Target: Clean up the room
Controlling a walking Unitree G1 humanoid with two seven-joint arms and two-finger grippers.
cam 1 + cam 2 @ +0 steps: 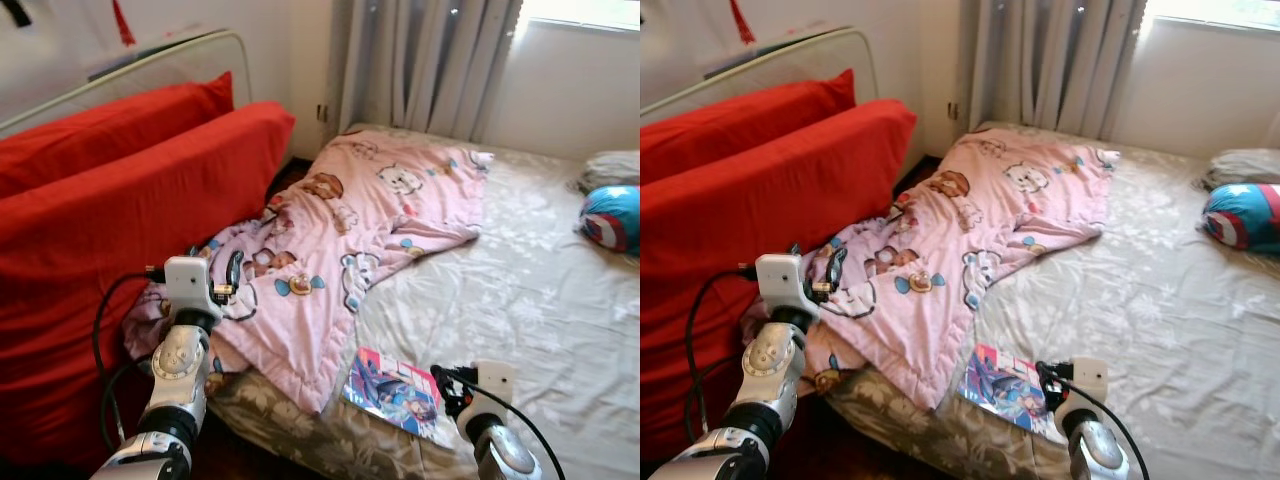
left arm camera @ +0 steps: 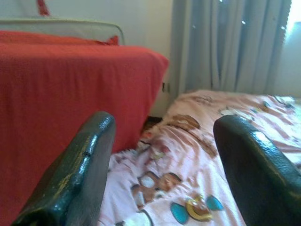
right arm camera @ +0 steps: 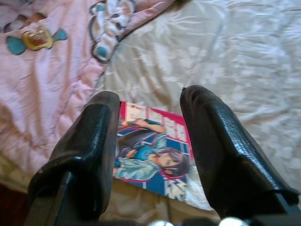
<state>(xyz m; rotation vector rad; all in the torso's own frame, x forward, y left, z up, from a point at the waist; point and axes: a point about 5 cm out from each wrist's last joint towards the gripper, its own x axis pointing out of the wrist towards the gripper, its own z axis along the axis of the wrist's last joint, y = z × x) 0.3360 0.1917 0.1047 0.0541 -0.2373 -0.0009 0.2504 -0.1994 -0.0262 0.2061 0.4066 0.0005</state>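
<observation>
A pink cartoon-print blanket lies crumpled across the left side of the bed, its corner hanging over the front edge. A colourful comic magazine lies flat on the sheet near that edge, just right of the blanket corner. My right gripper hovers open right by the magazine; in the right wrist view the magazine shows between the two fingers. My left gripper is open over the blanket's left edge, beside the red sofa; the left wrist view looks along the blanket.
A red-covered sofa stands close by the bed's left side. A blue round star-print cushion and a folded grey cloth lie at the far right. Grey curtains hang behind the bed.
</observation>
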